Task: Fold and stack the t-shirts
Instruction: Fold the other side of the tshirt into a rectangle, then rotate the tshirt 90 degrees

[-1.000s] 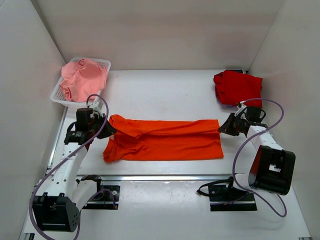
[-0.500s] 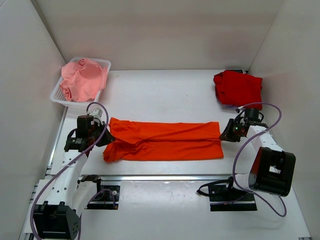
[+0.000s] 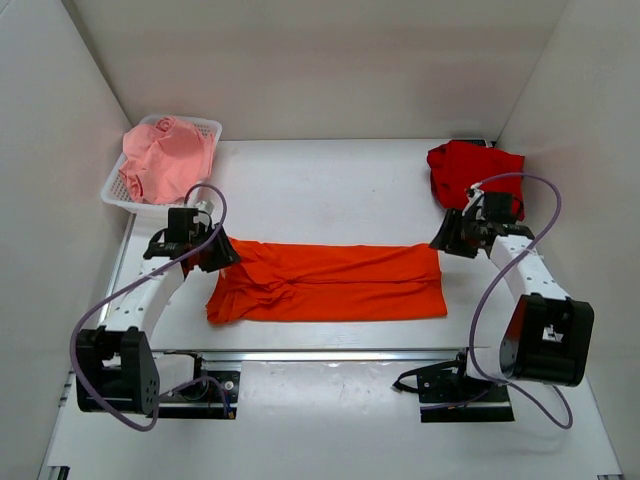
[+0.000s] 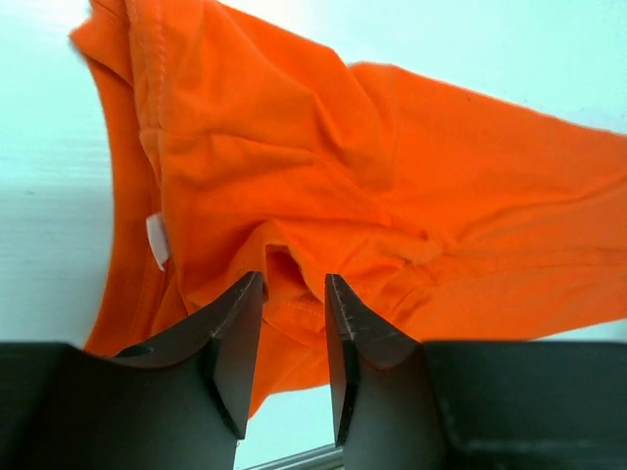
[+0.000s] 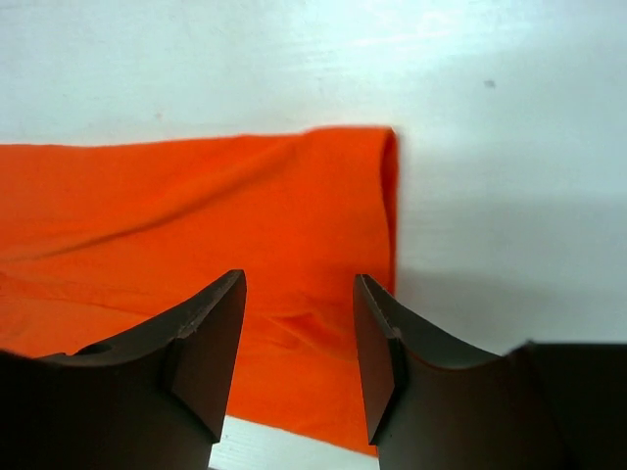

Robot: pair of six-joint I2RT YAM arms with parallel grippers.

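Beneath left end effector (image 4: pixel 294 294), orange t-shirt (image 4: pixel 441 196)

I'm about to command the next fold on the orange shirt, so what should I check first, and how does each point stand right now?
1. Left claw free of cloth: ok, jaws apart over the orange t-shirt.
2. Right claw free: ok, jaws apart over the shirt's right edge.
3. Orange t-shirt lying flat: not ok, its left end is bunched and wrinkled; the right end looks smooth.
4. Red t-shirt clear of the fold area: ok, it sits apart in the far right corner.
5. Pink t-shirt out of the way: ok, it is in the white mesh basket.
6. Claw tips clear above the cloth: cannot tell.
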